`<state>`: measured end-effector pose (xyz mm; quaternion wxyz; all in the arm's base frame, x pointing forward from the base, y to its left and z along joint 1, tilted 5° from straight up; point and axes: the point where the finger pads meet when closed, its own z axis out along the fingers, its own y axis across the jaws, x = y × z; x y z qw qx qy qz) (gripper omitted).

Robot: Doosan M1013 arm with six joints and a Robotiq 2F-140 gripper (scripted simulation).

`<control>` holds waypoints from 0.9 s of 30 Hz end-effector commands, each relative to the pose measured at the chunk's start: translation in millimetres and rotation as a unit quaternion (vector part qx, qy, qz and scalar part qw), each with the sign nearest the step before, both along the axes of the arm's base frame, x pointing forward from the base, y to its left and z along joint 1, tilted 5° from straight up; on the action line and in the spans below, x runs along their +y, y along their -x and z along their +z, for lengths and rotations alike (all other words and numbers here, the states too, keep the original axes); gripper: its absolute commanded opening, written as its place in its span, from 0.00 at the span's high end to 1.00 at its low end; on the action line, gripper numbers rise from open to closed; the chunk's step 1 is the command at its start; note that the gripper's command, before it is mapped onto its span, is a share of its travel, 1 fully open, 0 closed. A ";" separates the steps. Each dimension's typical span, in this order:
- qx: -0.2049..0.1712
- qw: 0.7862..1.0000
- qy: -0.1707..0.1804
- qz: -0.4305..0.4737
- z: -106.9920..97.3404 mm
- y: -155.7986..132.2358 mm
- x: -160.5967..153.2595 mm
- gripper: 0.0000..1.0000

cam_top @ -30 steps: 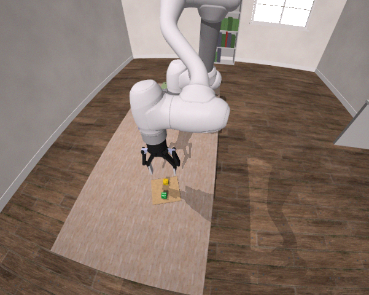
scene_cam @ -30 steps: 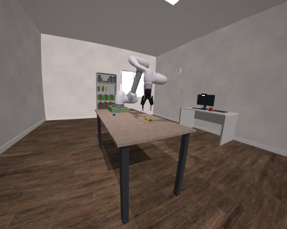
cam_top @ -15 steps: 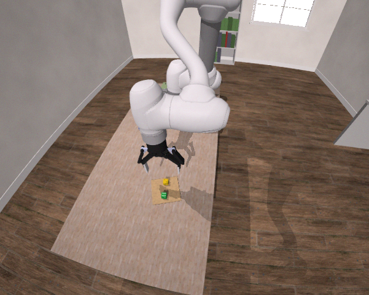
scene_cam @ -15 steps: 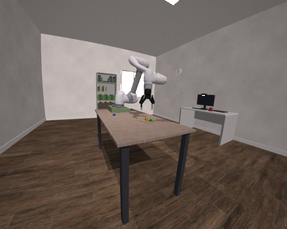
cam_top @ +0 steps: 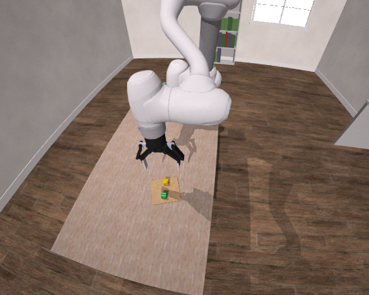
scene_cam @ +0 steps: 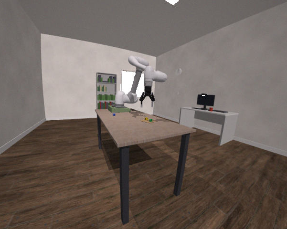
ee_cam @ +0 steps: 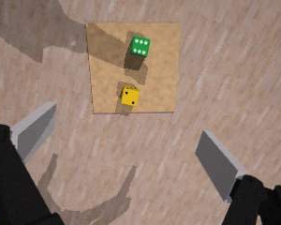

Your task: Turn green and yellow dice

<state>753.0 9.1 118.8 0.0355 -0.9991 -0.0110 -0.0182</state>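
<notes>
The green die (cam_top: pixel 163 195) (scene_cam: pixel 151 120) (ee_cam: pixel 140 46) sits flat on the tan mat (cam_top: pixel 157 187) (ee_cam: pixel 161 70), with six pips on top in the wrist view. The yellow die (cam_top: pixel 166 182) (scene_cam: pixel 146 119) (ee_cam: pixel 130 97) also lies on the mat, near its edge on the robot's side, with two pips on top; it looks flat and fully on the mat. The blue die (cam_top: pixel 139 128) (scene_cam: pixel 113 114) is off the mat, nearer the robot base, partly hidden in the top view; its number is unreadable. My gripper (cam_top: pixel 161 168) (scene_cam: pixel 146 106) (ee_cam: pixel 130 129) is wide open and empty, above the table on the robot side of the mat.
The wooden table (cam_top: pixel 124 216) (scene_cam: pixel 138 130) bears the mat and dice. The arm's green base block (scene_cam: pixel 118 109) stands at the table's far end. A separate desk (scene_cam: pixel 227 114) with a monitor (scene_cam: pixel 205 99) and a red cup (scene_cam: pixel 211 109) stands beyond, to the right.
</notes>
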 end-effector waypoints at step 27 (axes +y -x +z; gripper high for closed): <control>0.000 1.000 0.000 0.000 41.9 1.5 -3.0 0.00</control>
